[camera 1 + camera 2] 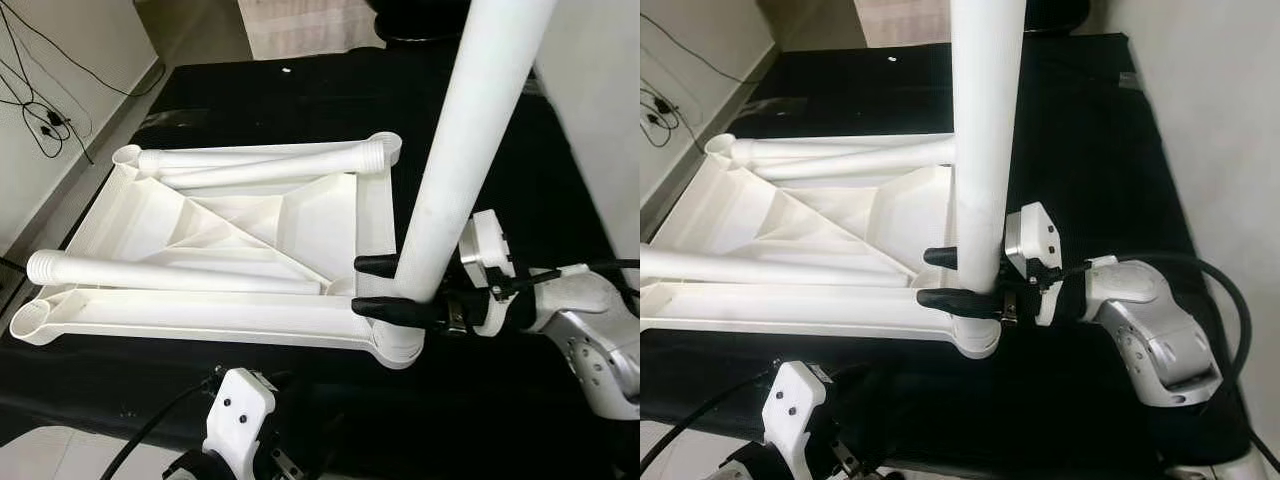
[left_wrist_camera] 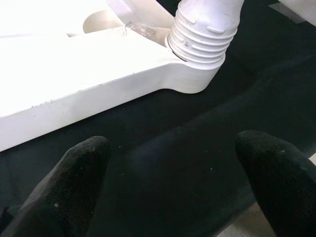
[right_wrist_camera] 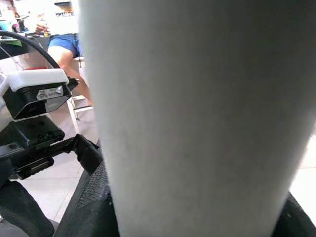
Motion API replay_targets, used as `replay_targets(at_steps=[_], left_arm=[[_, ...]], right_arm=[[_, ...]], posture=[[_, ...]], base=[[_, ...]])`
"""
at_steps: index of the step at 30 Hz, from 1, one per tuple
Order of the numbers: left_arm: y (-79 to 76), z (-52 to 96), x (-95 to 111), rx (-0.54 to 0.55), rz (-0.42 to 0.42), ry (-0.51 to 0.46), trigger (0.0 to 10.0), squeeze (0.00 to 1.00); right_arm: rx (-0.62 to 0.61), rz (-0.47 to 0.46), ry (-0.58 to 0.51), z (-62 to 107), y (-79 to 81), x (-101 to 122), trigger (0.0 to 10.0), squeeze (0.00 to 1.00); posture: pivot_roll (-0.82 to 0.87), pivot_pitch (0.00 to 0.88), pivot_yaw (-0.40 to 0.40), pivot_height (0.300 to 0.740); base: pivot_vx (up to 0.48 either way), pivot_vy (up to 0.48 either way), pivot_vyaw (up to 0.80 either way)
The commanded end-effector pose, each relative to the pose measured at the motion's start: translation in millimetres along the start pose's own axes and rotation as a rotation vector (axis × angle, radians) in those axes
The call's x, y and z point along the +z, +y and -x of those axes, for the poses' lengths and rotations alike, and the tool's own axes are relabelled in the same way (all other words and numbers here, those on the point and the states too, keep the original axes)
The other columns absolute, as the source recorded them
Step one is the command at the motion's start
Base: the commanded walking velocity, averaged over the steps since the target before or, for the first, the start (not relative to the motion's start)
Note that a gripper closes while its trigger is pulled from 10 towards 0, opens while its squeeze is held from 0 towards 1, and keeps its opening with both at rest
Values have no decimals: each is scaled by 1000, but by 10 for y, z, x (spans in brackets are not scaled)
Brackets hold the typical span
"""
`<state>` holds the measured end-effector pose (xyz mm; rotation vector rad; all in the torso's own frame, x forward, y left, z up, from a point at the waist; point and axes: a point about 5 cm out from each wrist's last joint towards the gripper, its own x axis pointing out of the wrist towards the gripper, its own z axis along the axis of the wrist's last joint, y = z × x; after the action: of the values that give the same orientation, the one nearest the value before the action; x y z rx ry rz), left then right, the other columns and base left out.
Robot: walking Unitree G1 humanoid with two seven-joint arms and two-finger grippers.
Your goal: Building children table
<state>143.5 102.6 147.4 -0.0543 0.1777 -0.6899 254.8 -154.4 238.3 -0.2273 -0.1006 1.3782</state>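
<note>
Your landmark is the white tabletop (image 1: 250, 235), which lies upside down on the desk (image 1: 300, 100) with its black cover, ribs facing up. At the tabletop corner nearest the right arm, one white leg (image 1: 470, 150) stands upright in the corner socket (image 1: 398, 345). Your right claw (image 1: 385, 288) is clamped on that leg just above the socket, one black finger (image 1: 378, 265) on the far side and the other on the near side. In the right wrist view the leg (image 3: 197, 118) fills most of the frame, and a person's legs (image 3: 66, 49) show in the room behind it.

Three more legs lie loose across the tabletop's underside. One (image 1: 170, 274) rests along the near long rim, its ribbed end toward the corner on the left arm's side. The other (image 1: 265, 160) two lie along the far rim, one with its ribbed end at the far corner.

Your left claw (image 2: 177, 187) hangs just off the near edge of the tabletop, fingers (image 2: 74, 182) spread apart and holding nothing. In the left wrist view it faces a corner socket with a leg's ribbed end (image 2: 205, 29) at it.

Black cables (image 1: 35, 110) hang against the wall beyond the tabletop's left side.
</note>
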Motion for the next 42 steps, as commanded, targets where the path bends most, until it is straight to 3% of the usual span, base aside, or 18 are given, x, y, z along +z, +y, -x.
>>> replay_targets(at_steps=[1,6,14,17,23,24,26,28,31,32,35,37,42], left_arm=[[-8,27,-22,-6,2,21,10000,0],[-14,36,-20,-9,2,21,10000,0],[-17,42,-14,-5,0,21,10000,0],[-19,44,-11,-1,2,20,10000,0],[-17,29,-9,-4,2,16,10000,0],[-16,25,-10,-3,2,15,10000,0],[-15,23,-10,-3,2,15,10000,0],[-13,21,-9,-1,1,13,10000,0],[-11,20,-9,0,1,12,10000,0],[-8,18,-8,2,0,11,10000,0],[-5,17,-7,2,-1,10,10000,0],[6,5,-2,3,-5,8,10000,0],[41,-13,11,11,-24,2,10000,0]], right_arm=[[98,-48,-12,-97,124,-67,10000,0],[249,-26,-2,-222,215,-76,10000,0],[274,-6,14,-317,201,-119,10000,0],[225,5,52,-341,201,-191,10000,0],[-56,-54,135,-411,279,-384,10000,0],[-154,-99,173,-413,296,-446,10000,0],[-188,-126,188,-410,301,-469,10000,0],[-306,-181,206,-389,293,-511,10000,0],[-374,-187,225,-370,275,-525,10000,0],[-502,-197,261,-322,212,-563,10000,0],[-612,-195,289,-272,162,-590,10000,0],[-866,-171,329,-150,95,-626,10000,0],[-1002,-144,279,-132,101,-593,10000,0]], posture=[[41,227,108,740],[52,232,109,740],[60,241,108,740],[60,245,104,740],[39,252,94,740],[36,251,90,740],[36,251,90,740],[31,251,85,740],[29,249,84,740],[23,246,83,740],[20,246,82,740],[16,242,86,740],[21,234,86,740]], base=[[0,0,0],[0,0,0],[0,0,0],[0,0,0],[0,0,0],[0,0,0],[0,0,0],[0,0,0],[0,0,0],[0,0,0],[0,0,0],[0,0,0],[0,0,0]])
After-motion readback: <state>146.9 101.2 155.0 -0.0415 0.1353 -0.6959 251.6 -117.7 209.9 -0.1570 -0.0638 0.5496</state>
